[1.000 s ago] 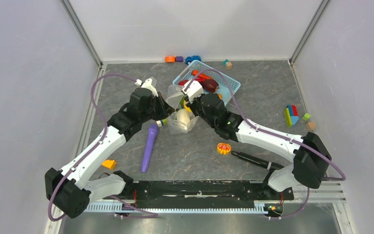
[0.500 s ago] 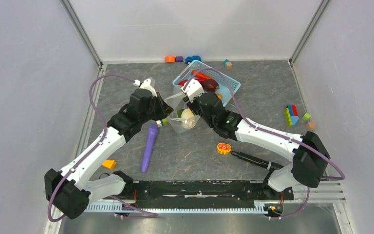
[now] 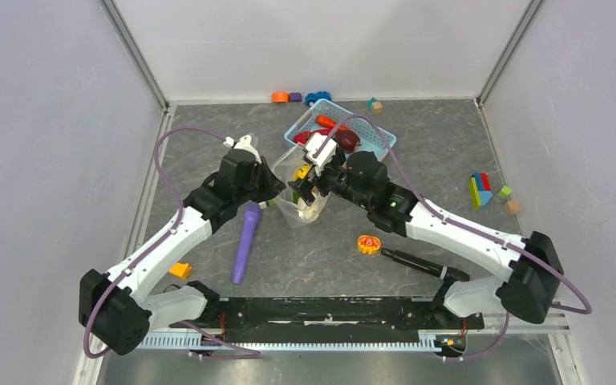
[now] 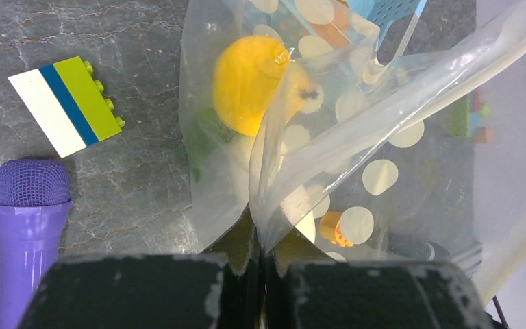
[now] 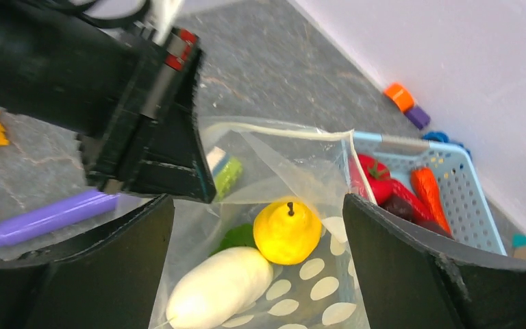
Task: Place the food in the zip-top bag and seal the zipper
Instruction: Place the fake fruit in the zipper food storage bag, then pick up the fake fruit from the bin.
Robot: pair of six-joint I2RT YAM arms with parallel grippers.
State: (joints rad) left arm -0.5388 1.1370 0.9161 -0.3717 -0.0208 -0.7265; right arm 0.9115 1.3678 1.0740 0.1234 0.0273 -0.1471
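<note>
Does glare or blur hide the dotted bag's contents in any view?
Left wrist: clear polka-dot plastic bag near the lens, folds soft with glare streaks, yellow toy pear hazy behind film. Right wrist: pear and white toy egg sharp; right pincer dark. Top external: even light, contents tiny.

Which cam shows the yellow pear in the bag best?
Right wrist: the yellow pear is seen whole through the zip-top bag and its open mouth, beside the egg. Left wrist shows it through dotted film, partly behind a fold. Top external: only a yellow speck.
</note>
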